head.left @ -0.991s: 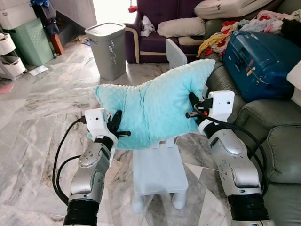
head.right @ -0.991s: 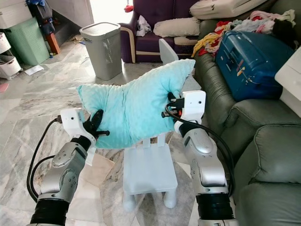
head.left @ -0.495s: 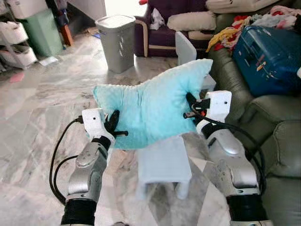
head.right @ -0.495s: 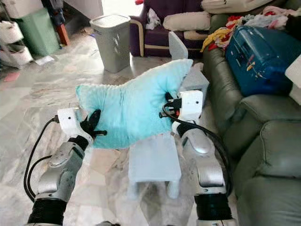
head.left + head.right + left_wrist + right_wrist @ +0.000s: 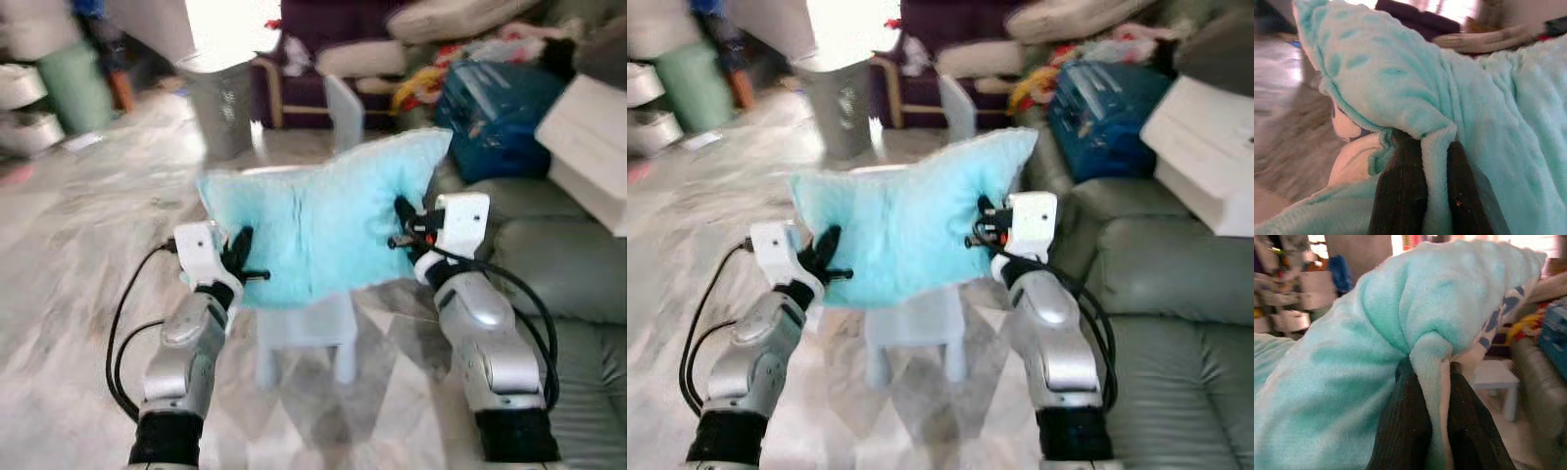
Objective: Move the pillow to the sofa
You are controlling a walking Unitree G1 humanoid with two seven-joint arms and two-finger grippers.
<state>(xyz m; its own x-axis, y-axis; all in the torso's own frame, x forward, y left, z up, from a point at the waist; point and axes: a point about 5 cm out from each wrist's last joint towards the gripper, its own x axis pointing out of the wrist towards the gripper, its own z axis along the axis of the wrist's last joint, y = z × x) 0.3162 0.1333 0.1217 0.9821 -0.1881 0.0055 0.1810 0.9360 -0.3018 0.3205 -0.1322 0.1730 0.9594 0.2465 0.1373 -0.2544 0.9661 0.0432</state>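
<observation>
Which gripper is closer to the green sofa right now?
Right. The right gripper, pinching one end of the pillow, hangs just beside the sofa. The left gripper pinches the opposite end, over the floor, farther away.

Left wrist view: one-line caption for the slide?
Left gripper pinching a fold of the turquoise pillow between its two black fingers, background blurred.

The marble floor carries a small white chair and, blurred, apparently a grey bin
</observation>
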